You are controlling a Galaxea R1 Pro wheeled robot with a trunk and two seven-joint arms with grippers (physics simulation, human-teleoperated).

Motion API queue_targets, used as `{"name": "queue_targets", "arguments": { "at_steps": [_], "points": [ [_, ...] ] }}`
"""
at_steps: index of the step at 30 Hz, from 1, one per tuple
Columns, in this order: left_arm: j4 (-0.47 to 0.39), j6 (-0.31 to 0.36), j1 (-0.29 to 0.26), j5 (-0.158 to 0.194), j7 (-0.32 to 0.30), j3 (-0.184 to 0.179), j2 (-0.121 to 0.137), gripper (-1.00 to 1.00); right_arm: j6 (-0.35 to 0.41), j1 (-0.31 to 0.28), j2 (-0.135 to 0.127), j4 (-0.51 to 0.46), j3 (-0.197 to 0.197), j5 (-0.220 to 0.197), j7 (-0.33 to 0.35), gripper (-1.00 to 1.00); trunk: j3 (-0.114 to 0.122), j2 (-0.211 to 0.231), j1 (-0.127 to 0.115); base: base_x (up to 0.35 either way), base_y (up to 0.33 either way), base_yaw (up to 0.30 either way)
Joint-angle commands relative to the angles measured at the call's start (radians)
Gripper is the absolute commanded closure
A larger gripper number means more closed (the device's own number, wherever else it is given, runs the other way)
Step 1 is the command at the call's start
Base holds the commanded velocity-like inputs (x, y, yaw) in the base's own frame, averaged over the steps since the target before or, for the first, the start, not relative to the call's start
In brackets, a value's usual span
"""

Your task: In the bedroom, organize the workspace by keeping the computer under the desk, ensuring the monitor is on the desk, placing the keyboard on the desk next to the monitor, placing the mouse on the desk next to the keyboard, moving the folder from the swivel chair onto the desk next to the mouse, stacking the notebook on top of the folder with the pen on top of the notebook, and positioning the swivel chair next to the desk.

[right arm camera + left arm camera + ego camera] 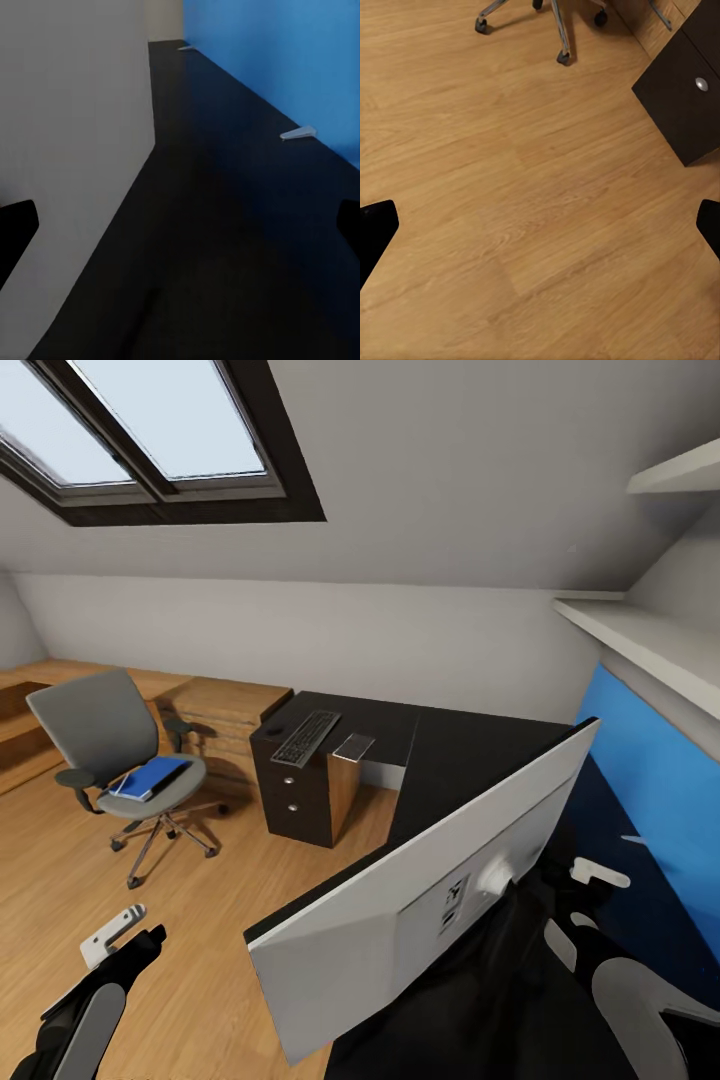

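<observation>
Head view, nearest first: the left gripper point(125, 935) hangs at 7 o'clock over the wood floor point(60, 880). In the left wrist view its black fingertips point(376, 229) sit far apart at the two edges, so it is wide open and holds nothing. The right gripper point(590, 905) is at 4 o'clock, over the black top of the desk point(470, 760). In the right wrist view its tips are also far apart, with nothing between them.

Just beside that gripper stands the monitor point(400, 920), big and close, with its white back facing us. It is on the desk. The blue back panel point(650, 760) runs along at 3 o'clock.

Farther off, near 12 o'clock, the keyboard point(305, 738) lies on the far end of the desk, above the black drawer unit point(290, 790). A flat grey square point(353, 746) lies just beside it.

At 10 o'clock, away from the desk, stands the swivel chair point(120, 760). The blue folder point(150, 777) lies on its seat. Nothing lies on the folder.
</observation>
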Motion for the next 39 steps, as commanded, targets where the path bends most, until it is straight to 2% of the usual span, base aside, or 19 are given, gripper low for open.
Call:
{"name": "queue_targets", "arguments": {
  "at_steps": [1,17,39],
  "points": [
    [-0.002,0.003,-0.001,0.008,0.006,0.000,0.000,-1.00,-0.004,-0.001,0.000,0.001,0.008,-0.009,0.000,-1.00,-0.002,-0.002,0.000,0.000,0.000,0.008],
    [0.000,0.004,-0.001,0.008,0.006,-0.002,-0.002,-1.00,-0.004,0.000,-0.002,0.001,0.008,-0.007,0.000,-1.00,-0.002,-0.002,0.000,-0.029,0.000,0.001],
    [0.000,0.005,-0.001,0.008,0.006,-0.003,-0.002,-1.00,-0.004,0.000,-0.002,0.004,0.008,-0.007,0.001,-1.00,-0.002,-0.002,0.000,-0.311,0.000,0.000]
  ]
}}
